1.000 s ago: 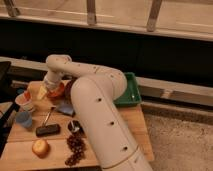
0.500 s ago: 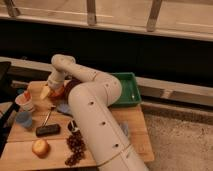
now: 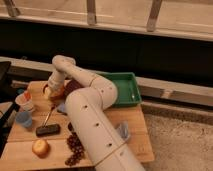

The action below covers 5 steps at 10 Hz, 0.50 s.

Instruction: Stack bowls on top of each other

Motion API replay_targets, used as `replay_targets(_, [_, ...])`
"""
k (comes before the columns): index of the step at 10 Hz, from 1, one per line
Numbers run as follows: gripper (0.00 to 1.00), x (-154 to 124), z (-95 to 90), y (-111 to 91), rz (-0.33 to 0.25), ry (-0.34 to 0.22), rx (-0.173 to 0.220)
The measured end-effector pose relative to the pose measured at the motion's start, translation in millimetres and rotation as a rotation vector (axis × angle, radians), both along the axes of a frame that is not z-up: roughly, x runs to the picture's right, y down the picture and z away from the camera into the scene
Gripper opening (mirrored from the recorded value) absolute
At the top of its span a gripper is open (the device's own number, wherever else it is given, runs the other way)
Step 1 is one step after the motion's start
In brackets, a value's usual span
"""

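The orange-red bowl (image 3: 54, 93) sits at the back left of the wooden table (image 3: 22, 136), partly hidden by the gripper. The purple bowl (image 3: 73, 85) shows as a dark round shape just right of it, partly behind the arm. My gripper (image 3: 49, 92) hangs down from the white arm (image 3: 90, 107) and is right at the orange-red bowl, over its left side. Whether it touches or holds the bowl is hidden.
A white cup (image 3: 25, 102) and a small blue cup (image 3: 22, 119) stand at the table's left edge. A black brush (image 3: 47, 130), a round bun (image 3: 40, 147) and dark grapes (image 3: 75, 147) lie in front. A green tray (image 3: 126, 89) sits back right. A blue object (image 3: 123, 131) lies right of the arm.
The arm's elbow has shifted a little to the left. The gripper has stayed at the orange-red bowl at the back left.
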<state>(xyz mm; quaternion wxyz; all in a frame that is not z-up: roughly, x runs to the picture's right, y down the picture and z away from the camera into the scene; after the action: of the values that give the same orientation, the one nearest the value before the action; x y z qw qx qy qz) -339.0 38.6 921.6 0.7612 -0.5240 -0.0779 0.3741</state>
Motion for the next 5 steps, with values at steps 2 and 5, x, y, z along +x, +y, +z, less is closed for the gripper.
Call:
replay_targets(2, [0.0, 0, -1.4, -1, 0.001, 0.004, 0.003])
replay_targets(5, [0.0, 10, -23.0, -22, 0.033, 0.012, 0.072])
